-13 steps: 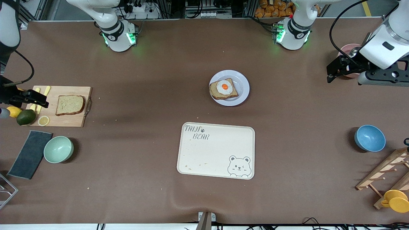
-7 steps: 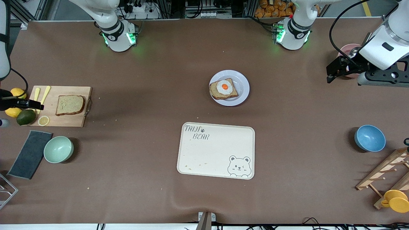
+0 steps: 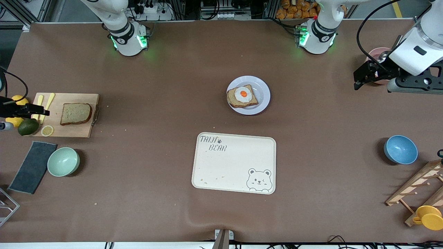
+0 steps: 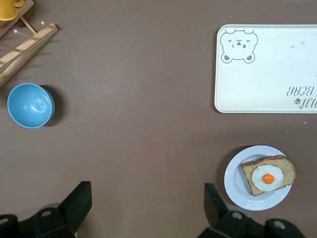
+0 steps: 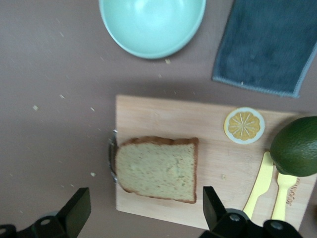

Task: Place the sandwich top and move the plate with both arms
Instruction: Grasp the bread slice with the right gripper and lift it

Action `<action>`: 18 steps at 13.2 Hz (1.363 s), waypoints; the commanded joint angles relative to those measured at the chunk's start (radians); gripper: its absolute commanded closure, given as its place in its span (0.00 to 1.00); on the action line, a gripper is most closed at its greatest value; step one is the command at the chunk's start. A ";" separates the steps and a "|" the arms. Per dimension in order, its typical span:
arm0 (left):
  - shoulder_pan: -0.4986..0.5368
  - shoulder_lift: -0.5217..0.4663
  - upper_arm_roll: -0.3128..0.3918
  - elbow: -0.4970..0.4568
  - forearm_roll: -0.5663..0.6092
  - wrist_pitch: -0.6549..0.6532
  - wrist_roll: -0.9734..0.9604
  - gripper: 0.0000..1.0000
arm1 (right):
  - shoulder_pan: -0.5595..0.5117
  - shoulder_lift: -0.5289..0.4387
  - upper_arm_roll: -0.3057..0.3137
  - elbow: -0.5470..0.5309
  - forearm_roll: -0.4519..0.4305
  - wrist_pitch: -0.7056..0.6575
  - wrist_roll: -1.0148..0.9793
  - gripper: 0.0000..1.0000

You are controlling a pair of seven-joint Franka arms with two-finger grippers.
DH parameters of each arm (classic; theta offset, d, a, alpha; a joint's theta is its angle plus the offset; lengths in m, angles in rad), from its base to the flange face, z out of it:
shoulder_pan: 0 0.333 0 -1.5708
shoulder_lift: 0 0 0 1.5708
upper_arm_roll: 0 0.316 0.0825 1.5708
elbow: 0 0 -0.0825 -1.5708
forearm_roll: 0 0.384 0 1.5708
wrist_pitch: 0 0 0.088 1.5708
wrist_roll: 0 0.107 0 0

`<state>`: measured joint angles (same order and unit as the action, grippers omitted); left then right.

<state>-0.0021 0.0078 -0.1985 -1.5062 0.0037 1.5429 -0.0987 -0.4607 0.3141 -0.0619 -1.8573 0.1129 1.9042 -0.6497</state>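
Since a second ago right gripper (image 3: pixel 43 112) has come down, jaws spread, holding nothing, over cutlery end of cutting board (image 3: pixel 83 131). Sandwich top (image 3: pixel 75 113) lies flat on board, untouched. Left gripper (image 3: pixel 358 77) unchanged: waits, jaws spread, empty, over table near pink bowl (image 3: pixel 372 55). Plate (image 3: pixel 263 93) mid-table bears egg-topped bread (image 3: pixel 242 95); cream tray (image 3: pixel 221 166) nearer front camera.

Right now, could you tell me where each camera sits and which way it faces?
Front view: high across the table, facing both arms' bases; shows plate and sandwich top.
Left wrist view: looks down at the plate; open left tool shows.
Right wrist view: looks down at the sandwich top; open right tool shows.
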 commanded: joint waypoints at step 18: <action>0.001 0.006 -0.002 0.017 -0.010 -0.004 -0.003 0.00 | -0.135 0.166 0.017 -0.165 0.231 0.260 -0.415 1.00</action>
<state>-0.0020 0.0079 -0.1986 -1.5062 0.0037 1.5435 -0.0987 -0.5795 0.4901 -0.0616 -2.0110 0.3163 2.1690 -1.0390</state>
